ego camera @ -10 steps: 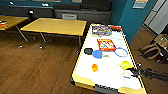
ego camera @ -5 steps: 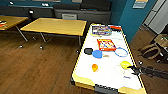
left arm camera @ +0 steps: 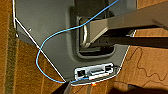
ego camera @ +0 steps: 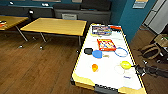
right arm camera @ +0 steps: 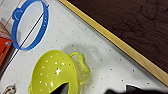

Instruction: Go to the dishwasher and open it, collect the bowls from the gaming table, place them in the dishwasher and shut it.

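Observation:
The gaming table (ego camera: 107, 75) has a white top with a yellow edge. On it sit a black bowl (ego camera: 88, 51), a blue bowl (ego camera: 97, 54), a lime-yellow bowl (ego camera: 125, 65) with holes (right arm camera: 56, 72), and a pale bowl (ego camera: 119, 69). My right gripper (ego camera: 137, 68) reaches in over the table's right edge, just beside the lime-yellow bowl. In the right wrist view it (right arm camera: 97, 90) is open, one tip over the bowl's rim. My left gripper (left arm camera: 97, 88) hangs open over the wooden floor by my own base. The dishwasher is out of view.
Board-game boxes (ego camera: 106, 44) and a blue ring (ego camera: 121, 52) lie on the far half of the table, a small orange cup (ego camera: 94, 67) nearer. Yellow-orange wooden tables (ego camera: 56, 26) stand to the left on wooden floor. Bags (ego camera: 150, 51) lie right of the table.

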You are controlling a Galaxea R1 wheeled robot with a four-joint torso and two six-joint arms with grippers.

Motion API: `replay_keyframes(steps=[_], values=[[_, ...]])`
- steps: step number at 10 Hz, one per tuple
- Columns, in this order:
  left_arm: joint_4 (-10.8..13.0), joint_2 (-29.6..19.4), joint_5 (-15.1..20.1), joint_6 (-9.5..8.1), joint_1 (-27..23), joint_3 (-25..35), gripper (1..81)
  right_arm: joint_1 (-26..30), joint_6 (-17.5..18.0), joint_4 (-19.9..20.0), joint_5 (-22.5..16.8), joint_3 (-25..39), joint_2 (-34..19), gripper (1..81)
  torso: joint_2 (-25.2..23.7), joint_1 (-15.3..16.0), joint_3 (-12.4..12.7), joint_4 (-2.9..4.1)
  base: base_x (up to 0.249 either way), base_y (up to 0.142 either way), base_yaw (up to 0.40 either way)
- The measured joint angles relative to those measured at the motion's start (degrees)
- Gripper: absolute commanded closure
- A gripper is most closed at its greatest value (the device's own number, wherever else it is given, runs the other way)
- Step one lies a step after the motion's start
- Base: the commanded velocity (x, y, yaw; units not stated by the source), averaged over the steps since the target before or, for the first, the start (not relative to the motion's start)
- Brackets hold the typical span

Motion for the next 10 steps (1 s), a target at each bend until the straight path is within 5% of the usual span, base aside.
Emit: replay_keyframes(steps=[3,10], values=[[0.0,0.0,0.06,0.0,-0.02,-0.23,1.0,3.24,1.62,0.45,0.09,-0.9,1.16,1.0,0.0,0.0,0.0,0.0,0.0,0.0,0.0],[-0.17,0.0,0.17,0.0,-0.02,-0.26,1.0,1.1,2.71,0.91,0.46,-1.21,2.83,1.0,0.02,0.0,0.0,0.0,0.0,0.0,0.0]])
